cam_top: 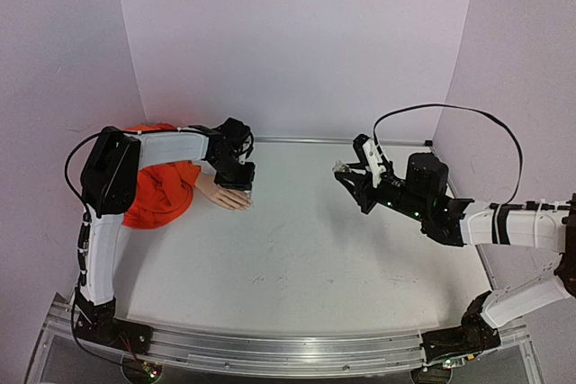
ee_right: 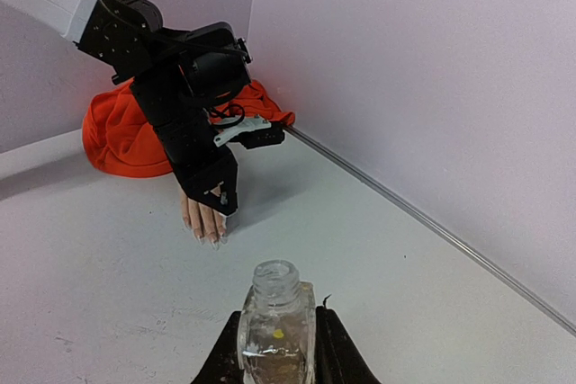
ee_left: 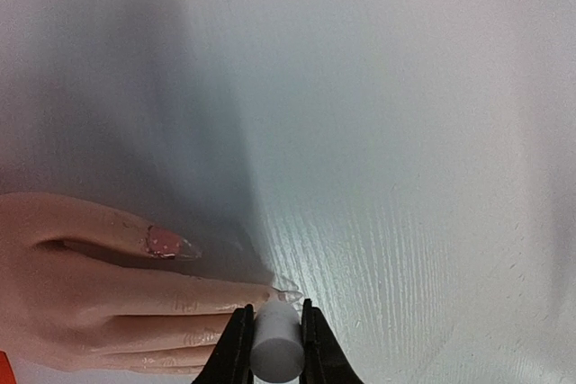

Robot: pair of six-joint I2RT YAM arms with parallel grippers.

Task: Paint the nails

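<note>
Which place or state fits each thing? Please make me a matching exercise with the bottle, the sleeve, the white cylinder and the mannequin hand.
Things:
1. bottle
2. sleeve
3. white cylinder
4. mannequin hand

Places or states:
A. orange, bunched near the left wall
B. held by the left gripper
C. uncapped, held by the right gripper
D. lying flat on the table

Pairs: 1-C, 2-A, 3-B, 4-D.
</note>
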